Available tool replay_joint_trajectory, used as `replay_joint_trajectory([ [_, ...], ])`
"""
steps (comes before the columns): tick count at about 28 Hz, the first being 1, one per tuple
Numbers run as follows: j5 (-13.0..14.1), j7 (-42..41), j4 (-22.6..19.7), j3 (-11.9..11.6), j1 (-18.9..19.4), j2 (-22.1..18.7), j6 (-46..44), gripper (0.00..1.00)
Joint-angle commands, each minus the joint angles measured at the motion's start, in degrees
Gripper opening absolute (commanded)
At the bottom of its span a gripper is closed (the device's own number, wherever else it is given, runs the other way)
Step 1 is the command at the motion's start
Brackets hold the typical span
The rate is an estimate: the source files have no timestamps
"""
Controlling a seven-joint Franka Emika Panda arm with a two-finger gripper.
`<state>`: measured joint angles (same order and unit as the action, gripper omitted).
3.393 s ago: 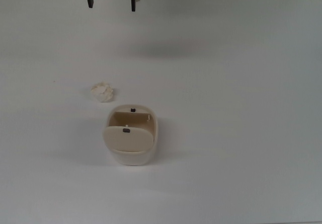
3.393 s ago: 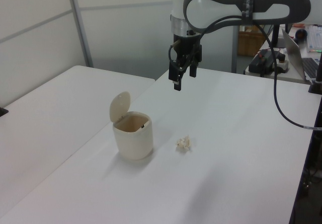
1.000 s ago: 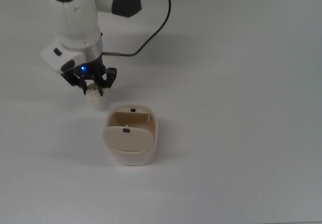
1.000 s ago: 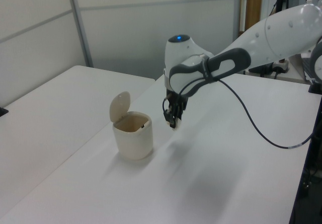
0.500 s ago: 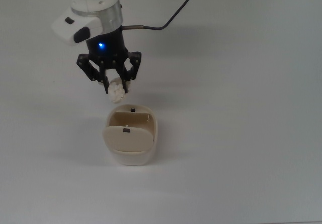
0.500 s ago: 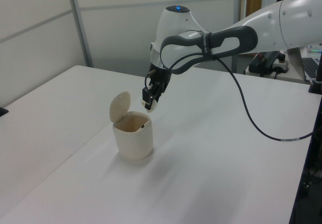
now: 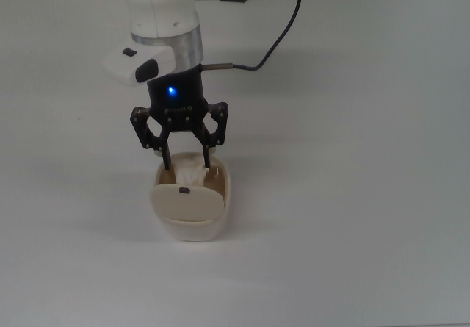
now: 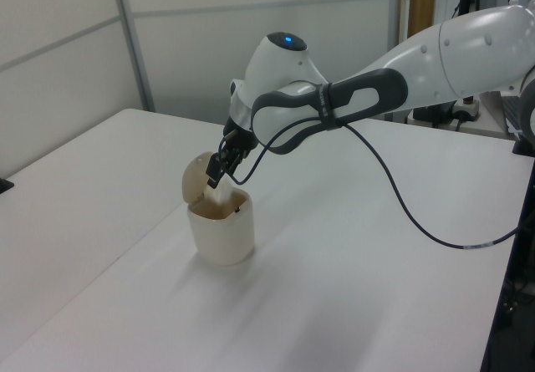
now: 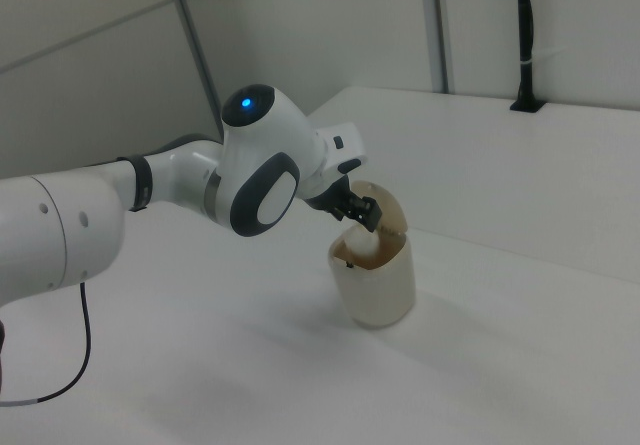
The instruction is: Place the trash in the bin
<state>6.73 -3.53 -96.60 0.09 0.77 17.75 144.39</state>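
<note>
Over the mouth of the bin (image 7: 220, 217), near the middle of the white table (image 7: 352, 158), the gripper (image 7: 187, 167) hangs with its two fingers opening to let go of the trash (image 7: 189, 173), a lumpy off-white paper ball. Seen from the top view, the ball sits just inside the far edge of the opening, with the raised flap lid (image 7: 186, 200) on the near side. From the left view the gripper (image 8: 215, 174) looks very close to the lid (image 8: 197, 181), perhaps touching it; I cannot tell which.

Trouble from here looks likely in two ways. As the fingers let go with the ball this close to the far rim, it could catch the edge and roll out onto the table. If the arm nudges the flap, it may swing shut or tip the light bin.
</note>
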Motion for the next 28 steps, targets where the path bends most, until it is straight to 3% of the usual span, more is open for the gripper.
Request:
replay_joint_trajectory([
  [1, 1.36, 2.55, 0.0, -0.44, 0.55, -0.26, 0.37, 1.0],
  [4, 1.18, 5.1, 0.0, -0.62, 0.55, -0.61, -2.6, 1.0],
  [12, -2.42, 5.73, 1.67, -1.06, 0.46, -4.74, -22.46, 1.0],
  [19, -4.79, 5.46, 12.12, -1.32, 0.11, -5.36, -46.7, 1.0],
  [28, -7.34, 5.99, 12.48, -0.97, 0.46, -10.37, -56.13, 1.0],
])
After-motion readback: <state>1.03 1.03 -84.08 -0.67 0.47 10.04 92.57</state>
